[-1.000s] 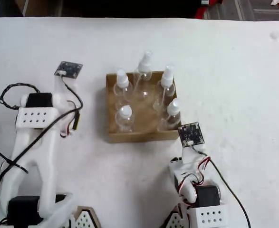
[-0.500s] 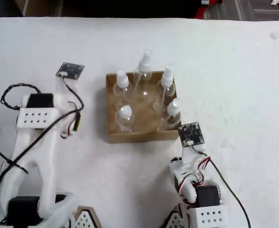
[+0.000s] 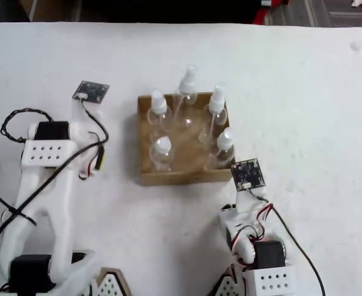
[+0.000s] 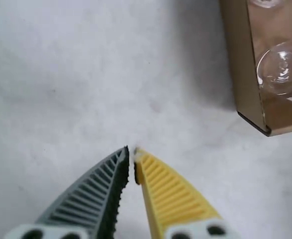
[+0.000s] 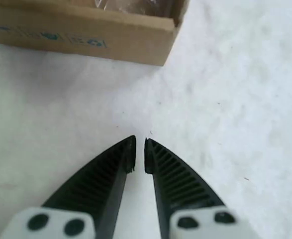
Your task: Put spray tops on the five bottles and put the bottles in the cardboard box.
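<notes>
Five bottles [image 3: 162,152] in cardboard box [image 3: 182,177] | upright | spray tops [image 3: 189,78] fitted

Place: a robotics lab or a maker's workbench rather than a living space.
Surface: a table [image 3: 316,98] under a plain white cover, with dark floor [image 3: 168,9] beyond its far edge.
Machines: two white, printed-looking arms stand at the table's near edge, the left arm [image 3: 42,185] and the right arm [image 3: 255,246].
Electronics: an uncased camera board [image 3: 90,91] sits on a wrist. Loose black wires [image 3: 17,120] loop over the cover near the table's left edge.
</notes>
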You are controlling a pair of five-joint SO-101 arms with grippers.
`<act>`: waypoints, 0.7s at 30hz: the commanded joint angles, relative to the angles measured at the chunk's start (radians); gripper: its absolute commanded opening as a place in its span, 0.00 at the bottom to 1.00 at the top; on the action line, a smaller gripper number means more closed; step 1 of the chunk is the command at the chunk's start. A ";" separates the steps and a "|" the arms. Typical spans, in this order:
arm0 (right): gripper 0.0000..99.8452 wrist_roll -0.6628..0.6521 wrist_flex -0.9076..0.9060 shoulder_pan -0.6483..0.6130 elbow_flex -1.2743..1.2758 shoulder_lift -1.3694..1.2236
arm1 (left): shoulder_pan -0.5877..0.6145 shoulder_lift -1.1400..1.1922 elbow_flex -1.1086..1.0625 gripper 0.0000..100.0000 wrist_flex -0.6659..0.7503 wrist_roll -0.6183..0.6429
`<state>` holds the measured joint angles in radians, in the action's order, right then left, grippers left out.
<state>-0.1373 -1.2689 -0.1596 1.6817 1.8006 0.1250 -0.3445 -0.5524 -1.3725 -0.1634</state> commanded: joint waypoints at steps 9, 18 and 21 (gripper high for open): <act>0.02 -0.009 -0.004 0.010 0.009 0.005 | -0.015 -0.005 0.003 0.02 -0.003 0.014; 0.02 -0.009 -0.004 0.010 0.009 0.005 | -0.010 0.001 0.002 0.02 0.025 0.012; 0.02 -0.009 -0.004 0.010 0.009 0.005 | -0.007 0.002 0.002 0.02 0.054 0.012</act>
<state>-0.1373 -1.2689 -0.1596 1.6817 1.8006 0.1250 -0.3445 -0.5524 -1.3556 -0.1634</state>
